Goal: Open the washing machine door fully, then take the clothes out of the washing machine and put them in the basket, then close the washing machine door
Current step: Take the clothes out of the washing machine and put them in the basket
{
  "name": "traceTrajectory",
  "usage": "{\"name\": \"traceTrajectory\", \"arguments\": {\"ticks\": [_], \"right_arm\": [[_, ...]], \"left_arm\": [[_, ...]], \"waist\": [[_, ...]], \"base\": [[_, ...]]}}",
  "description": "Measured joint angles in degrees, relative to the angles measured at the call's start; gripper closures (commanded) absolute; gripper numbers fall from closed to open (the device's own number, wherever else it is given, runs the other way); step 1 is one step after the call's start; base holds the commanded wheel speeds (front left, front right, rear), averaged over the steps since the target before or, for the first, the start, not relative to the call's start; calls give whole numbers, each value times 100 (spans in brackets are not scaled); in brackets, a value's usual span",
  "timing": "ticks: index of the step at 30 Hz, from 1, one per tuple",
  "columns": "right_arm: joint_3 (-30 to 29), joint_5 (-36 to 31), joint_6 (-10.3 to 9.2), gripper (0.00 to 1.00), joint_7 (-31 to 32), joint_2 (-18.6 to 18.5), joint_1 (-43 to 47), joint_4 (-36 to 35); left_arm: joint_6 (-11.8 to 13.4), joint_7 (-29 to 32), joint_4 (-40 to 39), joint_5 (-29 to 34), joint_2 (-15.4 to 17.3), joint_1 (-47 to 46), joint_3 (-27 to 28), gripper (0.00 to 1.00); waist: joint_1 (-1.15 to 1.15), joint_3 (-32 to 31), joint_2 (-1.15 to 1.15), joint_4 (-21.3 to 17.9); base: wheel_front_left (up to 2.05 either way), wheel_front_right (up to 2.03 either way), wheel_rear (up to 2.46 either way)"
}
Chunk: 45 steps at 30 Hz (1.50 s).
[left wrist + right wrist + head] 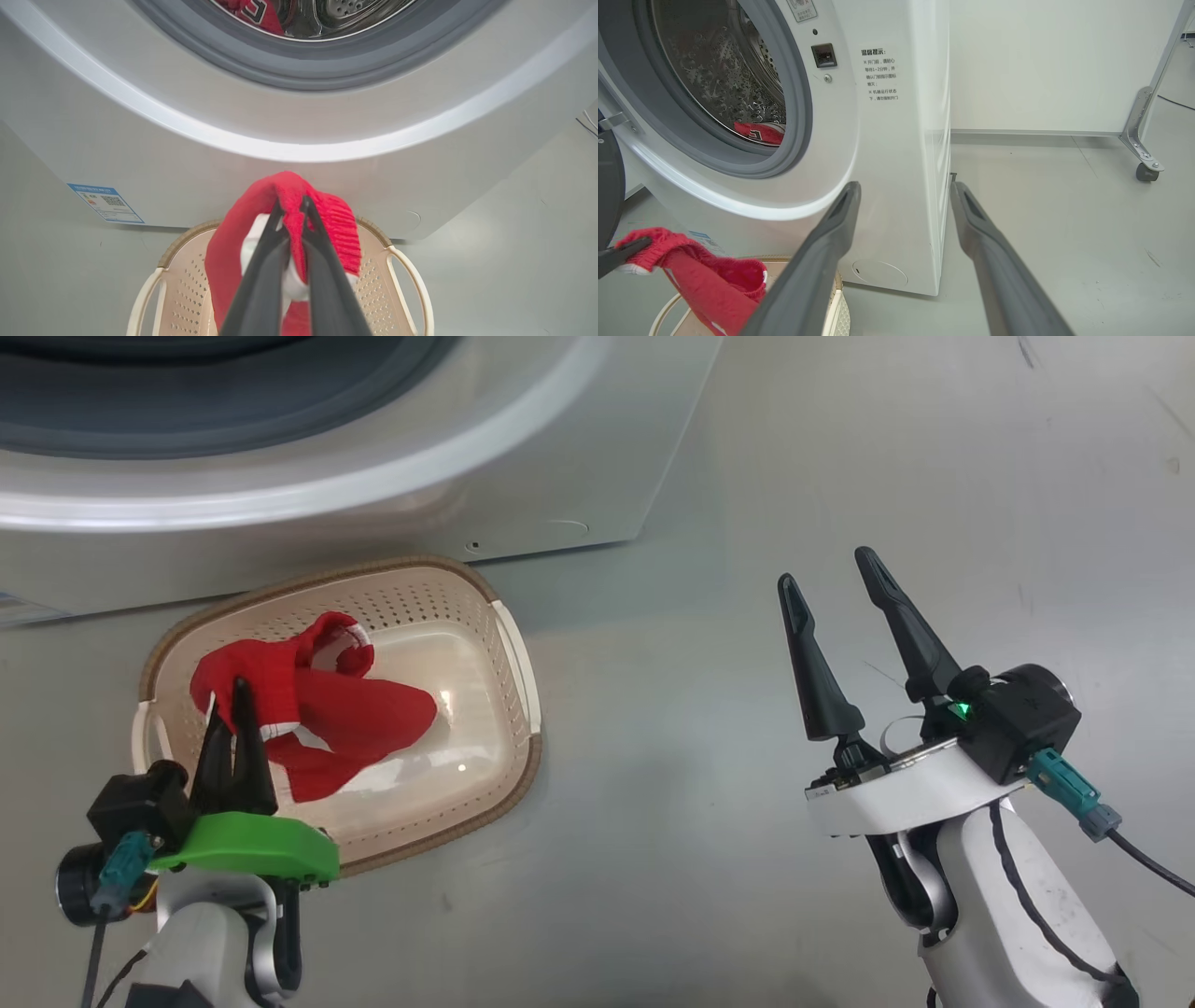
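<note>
The task stood roughly at its midpoint. The washing machine [523, 495] filled the top of the head view, and its mouth was uncovered. A sliver of the washing machine door [608, 186] showed at the left edge of the right wrist view, swung clear of the opening, so the opening step looked done. How far it had swung could not be told.

In the lower left of the head view the left pincer [233, 695] was clamped shut on a red garment [355, 709], its fingers pinching a fold of the knit. The garment hung down into the basket [535, 756], which sat on the floor [840, 448] just in front of the machine. Whether the cloth's lower end rested on the basket's bottom was unclear. It had not yet been let go, so this transfer was near its end but not finished.

At the right of the head view the right pincer [825, 566] stood with its fingers spread wide and nothing between them, over bare floor well apart from the basket.

A second red garment [759, 133] lay at the bottom of the drum [719, 70], left of centre in the right wrist view. By my reading, what was left was dropping the held piece, fetching the one in the drum, checking for more, and then closing the door.
</note>
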Motion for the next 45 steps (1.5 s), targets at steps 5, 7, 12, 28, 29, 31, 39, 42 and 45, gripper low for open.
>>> {"name": "traceTrajectory", "arguments": {"ticks": [5,7,12,28,29,31,39,42,45], "right_arm": [[38,40,0,0,0,0,-148,-74],[55,58,0,0,0,0,-202,-96],[75,96,0,0,0,1,-322,-132],[38,211,0,0,0,1,-508,-121],[29,211,0,0,0,0,-509,-119],[15,221,0,0,0,1,-510,-94],[-41,257,0,0,0,0,-510,62],[-74,257,1,0,0,1,-503,153],[-137,249,1,0,0,1,-481,219]], "left_arm": [[-53,0,479,-132,-2,-178,2,100],[-76,7,664,-145,-2,-297,-1,100],[-144,14,1117,-185,-3,-608,1,100],[-356,56,2427,-334,-14,-1224,44,0],[-376,56,2480,-353,-14,-1270,42,0],[-426,55,2615,-370,-16,-1337,38,0],[-566,51,3047,-489,-30,-1401,32,0],[-610,48,3161,-491,-36,-1412,38,0],[-654,3,3148,-447,-40,-1433,7,0]], "waist": [[0,298,0,-101],[0,413,0,-149],[0,675,0,-271],[0,951,0,-411],[0,947,0,-407],[0,923,0,-401],[0,674,0,-362],[0,483,0,-332],[0,315,0,-300]], "base": [[0,0,0],[0,0,0],[0,0,0],[0,0,0],[0,0,0],[0,0,0],[0,0,0],[0,0,0],[0,0,0]]}}
